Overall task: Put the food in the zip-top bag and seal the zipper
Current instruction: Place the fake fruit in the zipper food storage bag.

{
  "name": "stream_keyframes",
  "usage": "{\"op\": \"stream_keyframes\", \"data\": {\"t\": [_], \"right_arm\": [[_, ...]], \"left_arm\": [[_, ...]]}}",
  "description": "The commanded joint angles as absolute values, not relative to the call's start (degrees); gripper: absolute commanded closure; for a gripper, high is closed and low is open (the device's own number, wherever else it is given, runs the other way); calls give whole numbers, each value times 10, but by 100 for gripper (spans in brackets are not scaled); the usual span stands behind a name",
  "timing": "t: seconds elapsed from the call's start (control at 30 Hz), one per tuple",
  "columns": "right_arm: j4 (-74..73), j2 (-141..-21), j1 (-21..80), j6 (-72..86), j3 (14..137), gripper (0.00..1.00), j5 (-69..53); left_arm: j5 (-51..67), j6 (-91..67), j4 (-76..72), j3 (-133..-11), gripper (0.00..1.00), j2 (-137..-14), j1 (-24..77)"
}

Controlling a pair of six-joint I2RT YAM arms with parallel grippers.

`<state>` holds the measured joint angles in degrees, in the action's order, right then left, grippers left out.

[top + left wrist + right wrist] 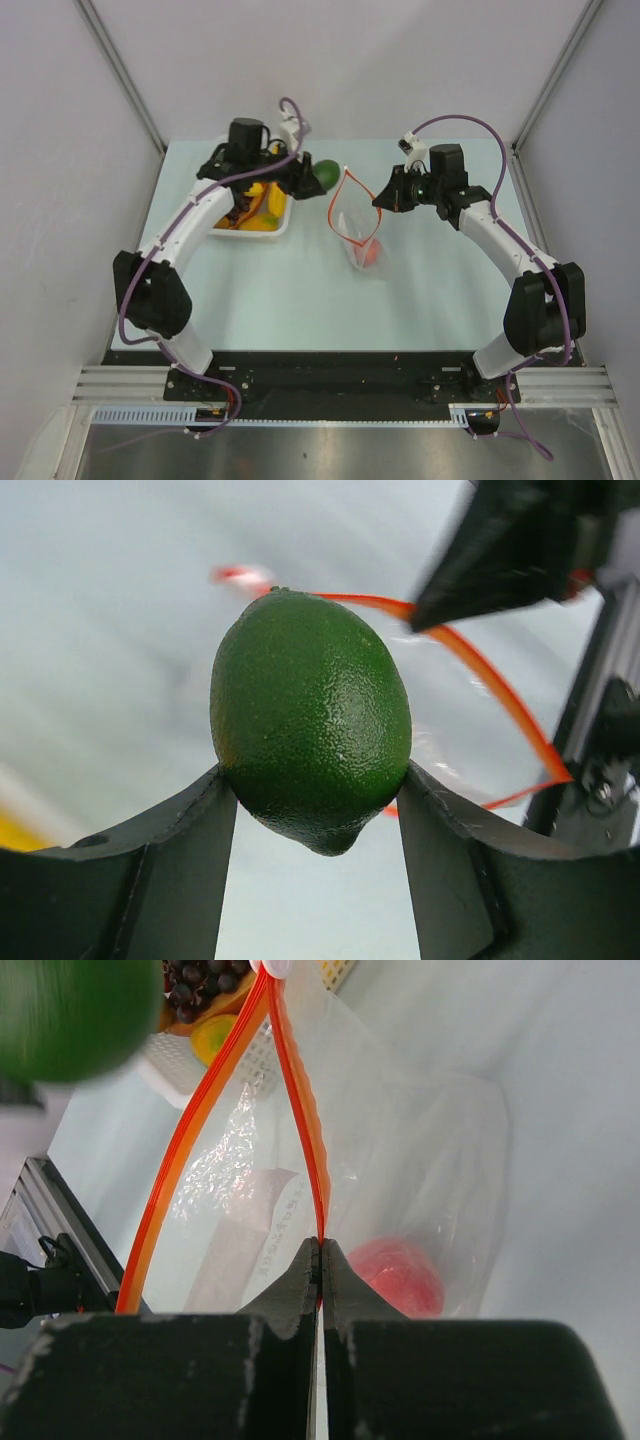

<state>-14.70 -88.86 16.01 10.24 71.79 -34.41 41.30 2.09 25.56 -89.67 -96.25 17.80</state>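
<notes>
Top external view: the left fingers (pixel 306 174) grasp a green lime (pixel 328 172) just beside the far right corner of the white tray (pixel 285 222), on the side toward the zip-top bag (pixel 352 228). The bag lies in the middle of the worktop (pixel 300 290). Its mouth is turned to the far side and gapes, and the zipper (pixel 338 200) makes an orange loop. The right fingers (pixel 386 198) are at the right side of this mouth. One pink-red piece (pixel 368 254) is already at the bottom of the bag. Yellow and orange food remains in the tray.

Left wrist view: the lime (pixel 310 720) is pinched across its widest part between the two dark fingers (pixel 190 870). Its skin is pebbly and it looks like hard plastic, probably light. Because it is round, it could slip out or roll once it is let go. The orange loop of the zipper (pixel 500 700) is right behind it.

Right wrist view: the right fingers (pixel 300 1290) are clenched on one lip of the zipper (pixel 310 1150) and lift it. The film of the bag looks thin, soft and crinkly, so it would likely collapse if it is taken anywhere else; the stiffer strip seems the better place to hold. The lime (pixel 70 1010) shows blurred near the mouth. The opening is narrow, so the other lip and the right fingers may stand in the way. The tray (pixel 190 1070), with dark grapes (pixel 200 980) in it, is just beyond the mouth.
</notes>
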Motion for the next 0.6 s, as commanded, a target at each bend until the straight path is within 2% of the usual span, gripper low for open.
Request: {"op": "stream_keyframes", "data": {"t": [0.0,0.17,0.27,0.33,0.37,0.47,0.57], "right_arm": [[-129,-881,157,97,720,100,-356],[-130,-865,149,103,720,100,-362],[-140,-855,142,105,720,100,-362],[-155,-854,142,97,720,100,-363],[-159,-853,141,94,720,100,-364],[-152,-855,137,90,720,100,-364],[-140,-854,132,93,720,100,-366]], "left_arm": [[398,110,315,-905,56,-964,252],[326,144,377,-955,46,-1016,318],[318,132,399,-983,30,-1034,318],[313,135,410,-1014,8,-1035,318],[309,137,410,-1026,2,-1034,317],[343,124,396,-1067,0,-1020,294],[324,93,345,-1081,0,-1014,244]]}}
